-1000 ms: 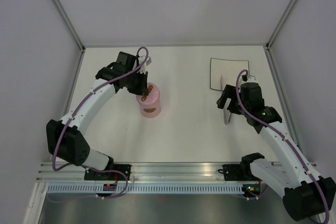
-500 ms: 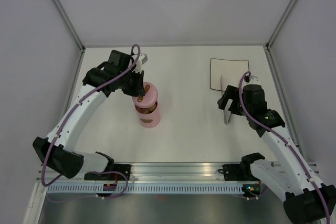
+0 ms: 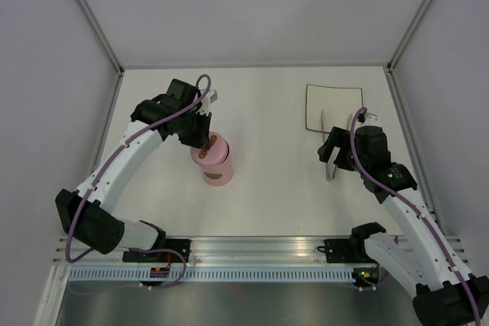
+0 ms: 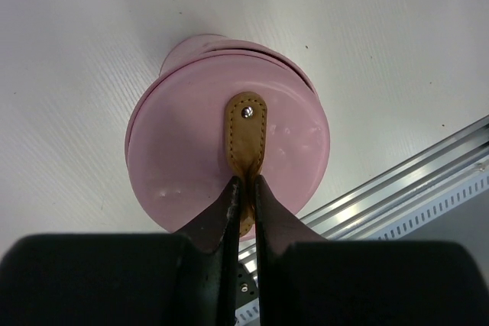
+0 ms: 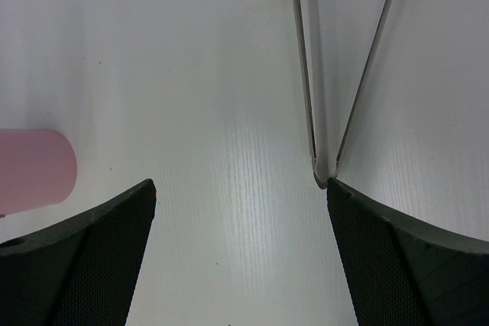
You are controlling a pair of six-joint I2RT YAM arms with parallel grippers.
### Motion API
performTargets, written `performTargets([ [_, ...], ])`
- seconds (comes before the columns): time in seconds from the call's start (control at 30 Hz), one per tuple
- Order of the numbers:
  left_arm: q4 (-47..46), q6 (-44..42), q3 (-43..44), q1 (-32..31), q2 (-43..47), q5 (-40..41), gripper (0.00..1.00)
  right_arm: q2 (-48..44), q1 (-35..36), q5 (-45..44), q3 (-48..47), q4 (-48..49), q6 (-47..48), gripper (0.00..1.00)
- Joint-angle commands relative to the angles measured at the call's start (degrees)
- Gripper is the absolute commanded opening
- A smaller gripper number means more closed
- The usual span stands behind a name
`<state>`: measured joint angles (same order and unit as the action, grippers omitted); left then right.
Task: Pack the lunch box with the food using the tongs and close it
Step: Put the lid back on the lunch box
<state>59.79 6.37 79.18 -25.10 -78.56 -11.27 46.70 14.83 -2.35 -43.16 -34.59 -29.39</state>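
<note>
The left gripper (image 4: 244, 182) clamps the handle (image 4: 245, 124) of the lid (image 4: 183, 158) on the lunch box (image 4: 197, 45), while the right gripper (image 5: 238, 192) hangs open above the tongs (image 5: 304, 97).

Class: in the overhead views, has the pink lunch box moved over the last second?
Yes: the lunch box has shifted slightly toward the aluminium rail at the near edge.

Matt lid (image 4: 183, 158), perhaps leather handle (image 4: 244, 131), metal tongs (image 5: 303, 74)
</note>
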Motion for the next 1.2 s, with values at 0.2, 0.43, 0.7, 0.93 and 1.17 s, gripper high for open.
performTargets([
  [0.2, -4.33, 0.22, -0.34, 0.23, -2.21, -1.30, 0.14, -1.26, -0.15, -0.29, 0.18, -0.57, -0.85, 0.98],
  [0.43, -4.59, 1.36, -0.87, -0.29, -0.72, -2.44, 0.14, -0.82, -0.15, 0.06, 0.35, -0.13, -1.11, 0.98],
  [0.7, -6.00, 2.15, -3.59, -1.18, -0.62, -1.21, 0.14, -0.12, -0.15, 0.33, 0.27, 0.22, -0.67, 0.98],
  [0.93, -6.97, 2.59, -4.47, -1.97, -0.54, -0.16, 0.14, -0.56, -0.15, -0.11, 0.79, 0.22, -0.67, 0.98],
  [1.17, -7.85, 3.30, -6.57, -2.05, -1.68, 1.24, 0.14, -0.38, -0.15, 0.06, 0.70, 0.14, -0.67, 0.98],
])
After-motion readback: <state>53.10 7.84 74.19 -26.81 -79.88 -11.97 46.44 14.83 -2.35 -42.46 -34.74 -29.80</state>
